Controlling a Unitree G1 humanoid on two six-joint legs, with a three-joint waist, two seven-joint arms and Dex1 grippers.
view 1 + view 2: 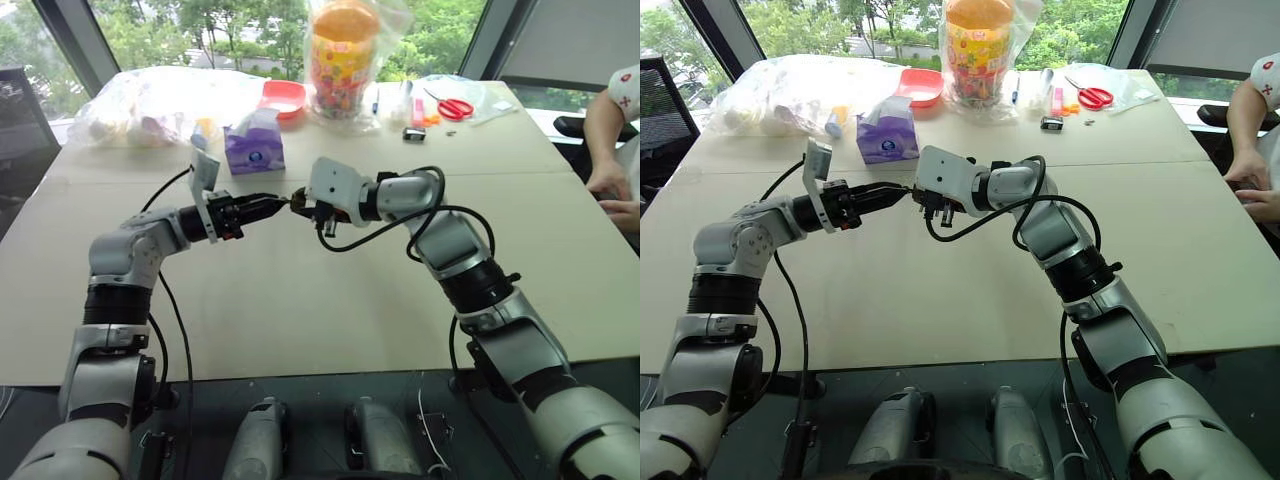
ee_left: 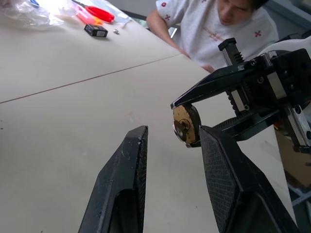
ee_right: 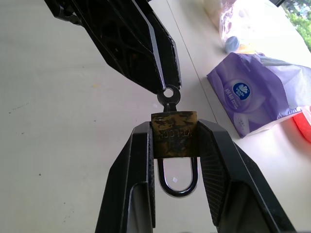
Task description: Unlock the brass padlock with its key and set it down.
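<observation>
The brass padlock [image 3: 175,136] hangs above the middle of the table, and my right gripper [image 3: 175,128] is shut on its body, with the silver shackle [image 3: 178,179] pointing back toward the wrist. The key [image 3: 169,97] sits in the keyhole, its ring head sticking out toward my left gripper. My left gripper [image 2: 174,131] faces the lock head-on, its fingers apart with nothing between them. One left fingertip [image 3: 155,73] reaches just to the key's ring. In the head views the two grippers meet tip to tip [image 1: 292,203].
A purple tissue pack [image 1: 254,148], a red bowl [image 1: 283,97], a bagged snack jar [image 1: 343,55], red scissors [image 1: 455,106] and plastic bags [image 1: 150,105] line the table's far side. A person's arm [image 1: 605,150] rests at the right edge. Bare tabletop [image 1: 300,300] lies below the grippers.
</observation>
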